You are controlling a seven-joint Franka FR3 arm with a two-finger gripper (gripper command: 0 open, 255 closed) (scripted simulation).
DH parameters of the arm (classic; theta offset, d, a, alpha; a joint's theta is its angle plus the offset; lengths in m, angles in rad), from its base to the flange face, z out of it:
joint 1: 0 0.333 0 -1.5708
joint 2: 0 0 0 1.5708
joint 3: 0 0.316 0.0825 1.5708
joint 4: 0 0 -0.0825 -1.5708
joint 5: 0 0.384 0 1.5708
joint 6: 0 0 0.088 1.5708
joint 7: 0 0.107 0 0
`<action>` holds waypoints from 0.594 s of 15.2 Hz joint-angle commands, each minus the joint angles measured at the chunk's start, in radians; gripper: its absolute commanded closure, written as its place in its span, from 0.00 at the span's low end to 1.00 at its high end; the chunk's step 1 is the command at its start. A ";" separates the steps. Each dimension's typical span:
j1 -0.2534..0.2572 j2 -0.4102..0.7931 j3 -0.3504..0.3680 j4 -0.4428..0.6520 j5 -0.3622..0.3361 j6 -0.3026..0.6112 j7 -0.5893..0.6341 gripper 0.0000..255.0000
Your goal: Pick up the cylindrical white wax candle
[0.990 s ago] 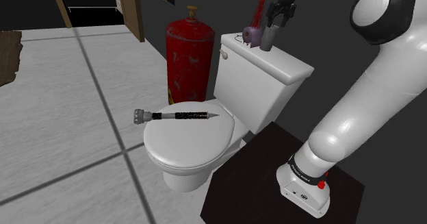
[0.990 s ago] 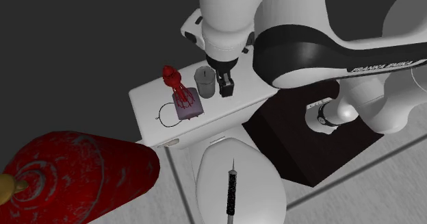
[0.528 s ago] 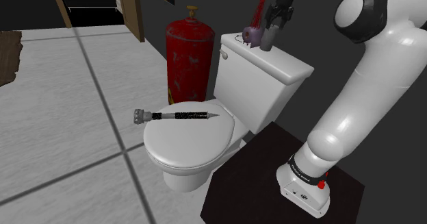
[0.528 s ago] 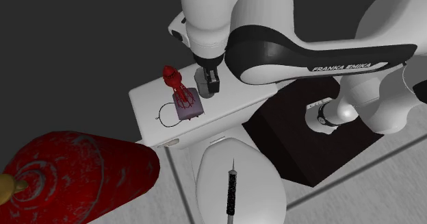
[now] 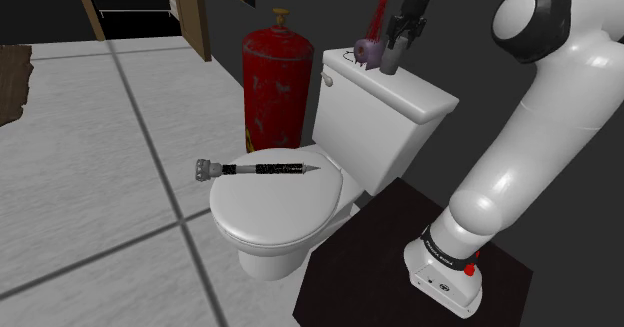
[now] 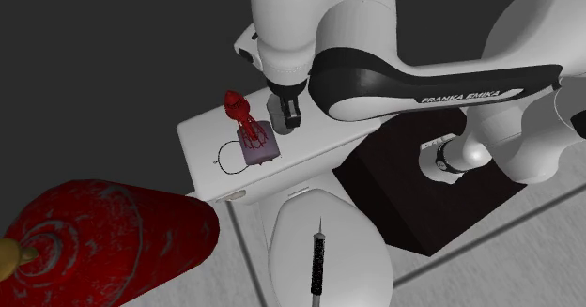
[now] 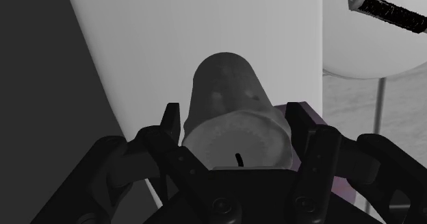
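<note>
Straddling grey candle point(image 7: 233, 120), upright on toilet tank lid point(image 5: 425, 97) | gripper point(image 6: 286, 115): clamped or merely flanking, cannot tell | purple block point(image 6: 258, 147) just beside candle | lid's edge near.

Grey candle point(image 7: 229, 99); black pincer point(image 7: 234, 116); mottled red tank point(image 5: 275, 85); white toilet point(image 5: 270, 215)

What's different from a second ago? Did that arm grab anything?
The gripper moved toward the second exterior view's left, from beside the grey candle to right over it; whether it grips yet is unclear. The candle still stands on the toilet tank; the black tool stayed put.
</note>
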 commanded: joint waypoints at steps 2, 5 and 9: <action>0.000 0.001 0.000 -0.003 0.000 0.000 0.000 1.00; 0.000 -0.001 0.000 -0.005 -0.001 0.001 0.000 1.00; -0.004 0.015 -0.001 0.055 0.006 -0.046 -0.003 1.00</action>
